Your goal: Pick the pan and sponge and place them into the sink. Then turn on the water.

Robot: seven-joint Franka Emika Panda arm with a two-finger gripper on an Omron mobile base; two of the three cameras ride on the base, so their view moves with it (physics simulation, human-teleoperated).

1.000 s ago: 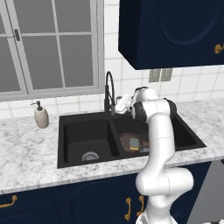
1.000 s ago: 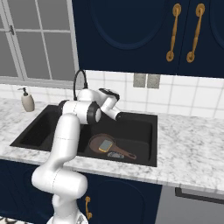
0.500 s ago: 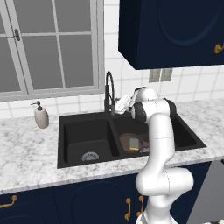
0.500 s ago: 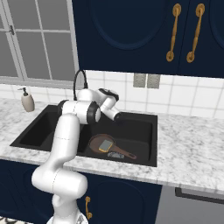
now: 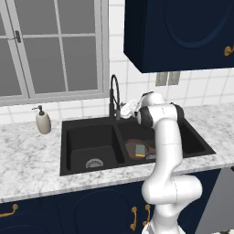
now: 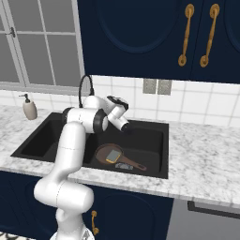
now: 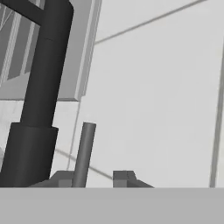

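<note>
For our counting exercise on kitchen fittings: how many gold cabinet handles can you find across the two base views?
5. Two upright on the upper cabinet doors and three on lower cabinets. Others may be hidden.

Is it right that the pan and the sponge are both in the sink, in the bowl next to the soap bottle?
Not quite. The pan and the sponge are both in the sink, but in the bowl farther from the soap bottle, with the sponge resting in the pan. The bowl nearer the bottle shows just its drain. Both base views show this.
</note>
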